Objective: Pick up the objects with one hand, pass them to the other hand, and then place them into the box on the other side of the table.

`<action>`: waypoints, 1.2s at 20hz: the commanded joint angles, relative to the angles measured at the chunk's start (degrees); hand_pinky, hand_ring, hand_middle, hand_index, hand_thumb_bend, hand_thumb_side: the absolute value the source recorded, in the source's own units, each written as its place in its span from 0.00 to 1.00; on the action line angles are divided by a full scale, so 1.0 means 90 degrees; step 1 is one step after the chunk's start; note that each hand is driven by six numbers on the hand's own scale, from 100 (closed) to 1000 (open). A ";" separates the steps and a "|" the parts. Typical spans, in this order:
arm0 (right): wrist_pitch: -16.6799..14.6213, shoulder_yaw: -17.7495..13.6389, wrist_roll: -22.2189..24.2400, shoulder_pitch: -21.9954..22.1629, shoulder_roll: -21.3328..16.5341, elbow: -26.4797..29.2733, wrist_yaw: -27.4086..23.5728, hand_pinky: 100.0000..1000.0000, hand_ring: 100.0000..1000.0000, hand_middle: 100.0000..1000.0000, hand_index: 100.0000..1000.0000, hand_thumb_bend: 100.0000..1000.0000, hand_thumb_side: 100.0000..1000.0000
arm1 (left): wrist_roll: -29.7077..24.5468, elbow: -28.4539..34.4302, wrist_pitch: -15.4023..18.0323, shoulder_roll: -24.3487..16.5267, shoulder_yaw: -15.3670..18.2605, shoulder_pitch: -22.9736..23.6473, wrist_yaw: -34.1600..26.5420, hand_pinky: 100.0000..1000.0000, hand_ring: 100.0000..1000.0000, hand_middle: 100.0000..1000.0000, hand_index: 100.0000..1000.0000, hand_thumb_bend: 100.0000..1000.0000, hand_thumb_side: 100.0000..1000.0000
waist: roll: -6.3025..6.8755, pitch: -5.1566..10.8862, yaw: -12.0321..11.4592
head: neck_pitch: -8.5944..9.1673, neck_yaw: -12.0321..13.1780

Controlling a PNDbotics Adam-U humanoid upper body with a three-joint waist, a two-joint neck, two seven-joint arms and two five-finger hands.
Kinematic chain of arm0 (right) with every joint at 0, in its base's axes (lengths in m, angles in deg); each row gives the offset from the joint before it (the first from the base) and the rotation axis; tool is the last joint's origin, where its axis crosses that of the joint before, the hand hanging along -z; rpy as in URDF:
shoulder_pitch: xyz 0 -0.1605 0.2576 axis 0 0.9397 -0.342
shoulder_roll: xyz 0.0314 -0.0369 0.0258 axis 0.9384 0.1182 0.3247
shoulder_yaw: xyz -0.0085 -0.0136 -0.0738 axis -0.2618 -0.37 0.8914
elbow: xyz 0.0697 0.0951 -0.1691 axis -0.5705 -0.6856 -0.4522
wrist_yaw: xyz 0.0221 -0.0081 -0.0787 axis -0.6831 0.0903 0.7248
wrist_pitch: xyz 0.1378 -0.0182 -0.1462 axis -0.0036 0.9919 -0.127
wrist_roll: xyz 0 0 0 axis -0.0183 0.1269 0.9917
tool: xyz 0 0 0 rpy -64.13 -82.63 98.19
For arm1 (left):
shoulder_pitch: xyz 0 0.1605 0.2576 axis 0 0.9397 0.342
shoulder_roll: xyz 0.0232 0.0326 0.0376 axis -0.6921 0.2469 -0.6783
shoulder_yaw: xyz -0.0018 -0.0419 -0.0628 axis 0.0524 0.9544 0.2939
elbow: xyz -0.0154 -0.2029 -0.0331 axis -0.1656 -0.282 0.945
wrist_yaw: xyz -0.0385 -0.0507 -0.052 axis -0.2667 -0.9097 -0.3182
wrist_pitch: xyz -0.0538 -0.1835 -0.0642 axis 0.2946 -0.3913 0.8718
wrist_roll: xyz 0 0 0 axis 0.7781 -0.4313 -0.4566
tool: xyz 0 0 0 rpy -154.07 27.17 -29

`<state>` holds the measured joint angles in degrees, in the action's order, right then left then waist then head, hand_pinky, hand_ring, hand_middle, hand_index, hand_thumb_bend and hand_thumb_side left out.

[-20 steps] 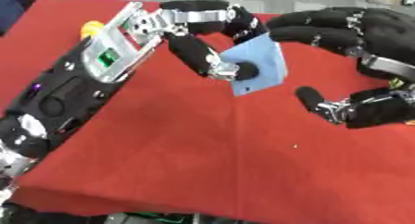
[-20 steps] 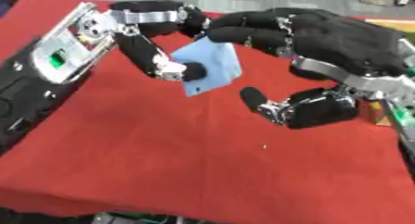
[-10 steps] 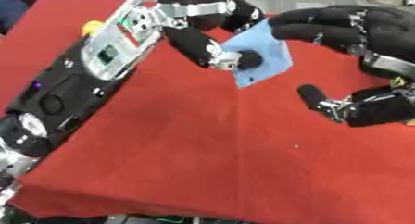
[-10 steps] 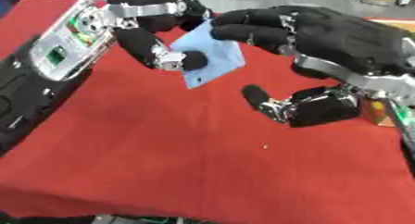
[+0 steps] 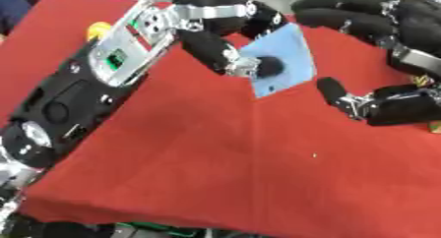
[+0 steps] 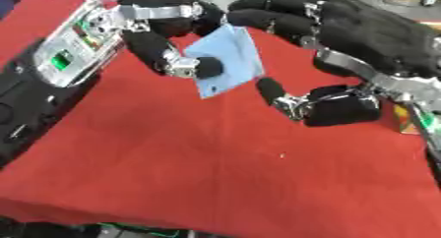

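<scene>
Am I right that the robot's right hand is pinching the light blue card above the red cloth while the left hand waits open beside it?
Not quite: in the left eye view the left hand pinches the light blue card above the red cloth, while the right hand waits open beside it.

No writing, label, brand or number can be read anywhere here. The blue card (image 5: pixel 280 60) shows only a plain face, and the green patch on the left arm (image 5: pixel 113 60) carries no legible marks.
</scene>
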<state>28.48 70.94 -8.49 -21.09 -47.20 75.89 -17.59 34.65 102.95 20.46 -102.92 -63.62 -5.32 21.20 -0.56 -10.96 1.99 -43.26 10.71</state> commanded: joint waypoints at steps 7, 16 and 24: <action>0.0010 0.0036 0.0097 -0.0044 -0.0003 0.0099 -0.0071 0.86 0.80 0.93 1.00 0.00 0.13 | -0.0019 0.0044 0.0007 0.0022 0.0057 -0.0159 -0.0011 0.62 0.52 0.43 0.58 0.00 0.50 | -0.0021 0.0106 0.0004 | -0.0027 0.0011; -0.0062 0.0056 0.0509 -0.0035 0.0014 0.0112 -0.0284 0.86 0.80 0.94 1.00 0.00 0.14 | 0.0029 0.0056 0.0019 0.0037 0.0117 -0.0194 -0.0039 0.62 0.52 0.43 0.58 0.00 0.49 | -0.0018 0.0105 0.0014 | -0.0024 0.0027; -0.0115 0.0050 0.0663 -0.0041 -0.0003 0.0113 -0.0298 0.86 0.81 0.94 1.00 0.00 0.15 | 0.0055 0.0068 0.0043 0.0028 0.0151 -0.0208 -0.0051 0.62 0.52 0.43 0.58 0.00 0.48 | -0.0008 0.0100 0.0026 | -0.0022 0.0042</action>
<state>27.65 71.35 -3.07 -20.65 -46.75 76.03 -19.99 34.76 102.89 20.71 -102.17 -63.58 -5.39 21.04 -0.56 -10.96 2.14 -43.27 10.83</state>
